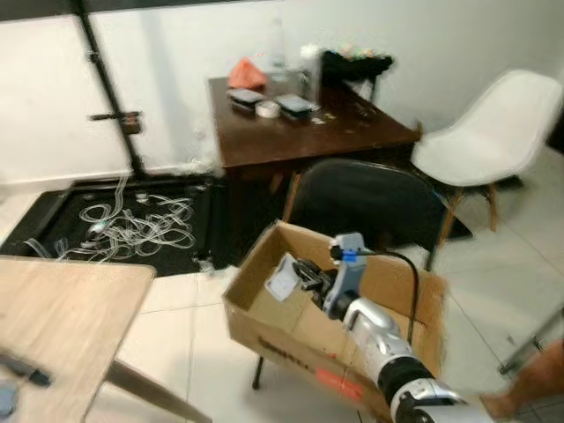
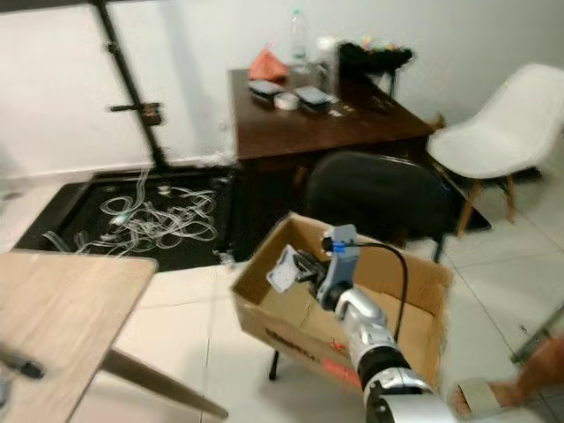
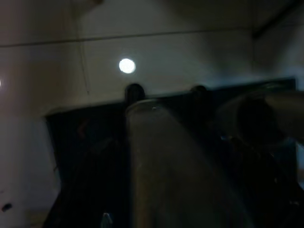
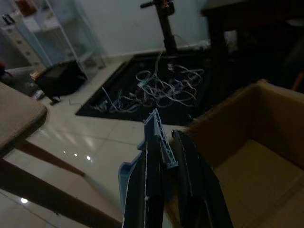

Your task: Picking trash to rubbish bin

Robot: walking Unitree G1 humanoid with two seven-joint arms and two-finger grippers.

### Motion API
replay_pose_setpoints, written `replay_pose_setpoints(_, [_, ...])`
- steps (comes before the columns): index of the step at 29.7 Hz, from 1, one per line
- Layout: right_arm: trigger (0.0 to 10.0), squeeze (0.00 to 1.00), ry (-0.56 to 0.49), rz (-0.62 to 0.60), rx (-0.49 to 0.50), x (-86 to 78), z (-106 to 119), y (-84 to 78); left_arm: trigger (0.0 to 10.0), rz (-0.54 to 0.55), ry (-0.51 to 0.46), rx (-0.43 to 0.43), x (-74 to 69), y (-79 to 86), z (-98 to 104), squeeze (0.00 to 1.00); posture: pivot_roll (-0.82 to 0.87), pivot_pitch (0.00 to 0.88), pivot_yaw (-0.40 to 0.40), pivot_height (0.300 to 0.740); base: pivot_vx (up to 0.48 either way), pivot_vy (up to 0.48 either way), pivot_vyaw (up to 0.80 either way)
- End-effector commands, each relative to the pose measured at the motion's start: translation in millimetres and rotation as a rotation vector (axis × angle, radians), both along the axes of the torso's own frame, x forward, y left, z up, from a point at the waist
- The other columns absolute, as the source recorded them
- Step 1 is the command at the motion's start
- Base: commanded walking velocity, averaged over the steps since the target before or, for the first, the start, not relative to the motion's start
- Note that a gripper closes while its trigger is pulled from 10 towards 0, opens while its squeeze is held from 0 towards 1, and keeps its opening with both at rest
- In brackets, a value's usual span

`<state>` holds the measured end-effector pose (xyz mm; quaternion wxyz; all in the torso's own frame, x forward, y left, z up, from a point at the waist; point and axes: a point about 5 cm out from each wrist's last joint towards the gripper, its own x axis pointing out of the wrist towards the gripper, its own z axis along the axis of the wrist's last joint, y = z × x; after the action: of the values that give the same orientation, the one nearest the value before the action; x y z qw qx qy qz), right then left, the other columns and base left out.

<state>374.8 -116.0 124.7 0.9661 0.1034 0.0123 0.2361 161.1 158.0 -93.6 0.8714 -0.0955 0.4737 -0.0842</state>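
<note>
The right gripper [image 2: 300,264] hung over the cardboard box [image 2: 264,295]'s left wall, fingers pinched on a pale blue wrapper [image 2: 284,268]. Left pincer: couldn't tell, too dark.

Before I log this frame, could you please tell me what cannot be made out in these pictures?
- Left gripper: the left wrist view is too dark to show how its jaws stand.
- Cardboard box: the right gripper and its arm cover part of the floor inside.
- Trash piece: a pale blue-white scrap; blur hides what it is.
- Items on the dark table: too small and blurred to identify.
- A person's foot: cut off by the bottom right edge.
</note>
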Motion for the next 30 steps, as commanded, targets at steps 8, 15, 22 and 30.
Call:
replay_pose_setpoints(8, [10.0,0.00,0.063,-0.095,0.011,-1.6,-11.1,-13.3,10.0,-0.025,0.021,-0.003,-4.1,-1.8,-1.8,0.00,-0.15,0.122,0.042,0.740,0.000,-0.336,0.00])
replay_pose_setpoints(15, [10.0,0.00,0.118,-0.220,-0.013,-4.3,-21.9,-33.8,10.0,-0.022,0.022,0.000,-5.8,0.2,-2.4,0.00,-0.15,0.133,0.043,0.740,0.000,0.000,0.00])
replay_pose_setpoints(22, [10.0,0.00,0.158,-0.334,-0.058,-8.0,-30.5,-53.6,10.0,-0.020,0.028,-0.001,-9.2,2.2,-3.4,0.00,-0.14,0.149,0.050,0.740,0.000,0.000,0.00])
replay_pose_setpoints(30, [10.0,0.00,0.237,-0.502,-0.057,-23.2,-51.2,-86.4,10.0,-0.052,0.055,0.004,-26.2,9.4,-8.2,0.00,-0.13,0.234,0.089,0.740,0.000,0.000,0.00])
